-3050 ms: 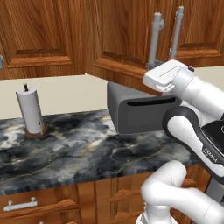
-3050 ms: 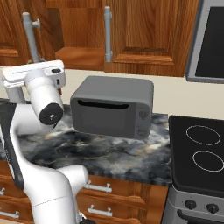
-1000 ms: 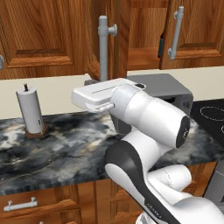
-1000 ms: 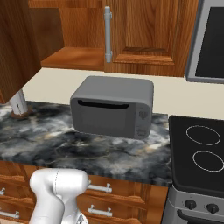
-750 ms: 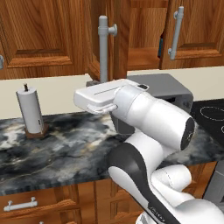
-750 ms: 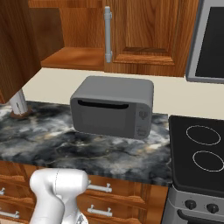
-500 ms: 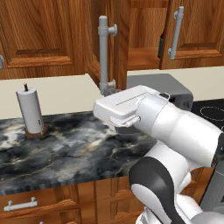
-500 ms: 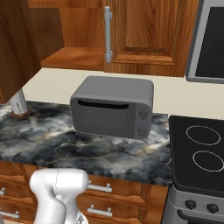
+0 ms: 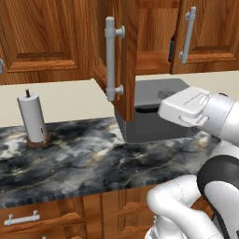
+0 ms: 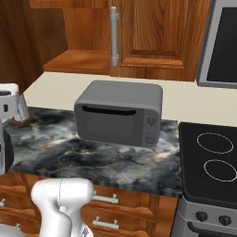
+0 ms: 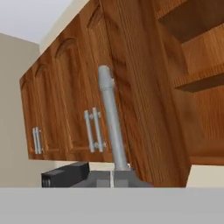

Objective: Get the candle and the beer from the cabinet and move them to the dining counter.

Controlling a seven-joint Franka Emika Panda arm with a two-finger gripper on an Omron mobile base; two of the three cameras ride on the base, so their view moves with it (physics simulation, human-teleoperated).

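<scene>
The gripper (image 11: pixel 112 177) was clenched empty below the reddish-brown wooden cabinet's open door (image 9: pixel 122 56); rising, it risked striking the door's edge.

The cabinet (image 10: pixel 92 32) fills the top of the frame, its left bay open onto a wooden shelf (image 10: pixel 83 61); a grey bar handle (image 10: pixel 114 36) runs down the closed door beside it. At centre a grey toaster oven (image 10: pixel 119 112) sits on the marbled tabletop (image 10: pixel 92 162). A black stove (image 10: pixel 209 162) is at the lower right, drawers (image 10: pixel 111 208) below.
</scene>
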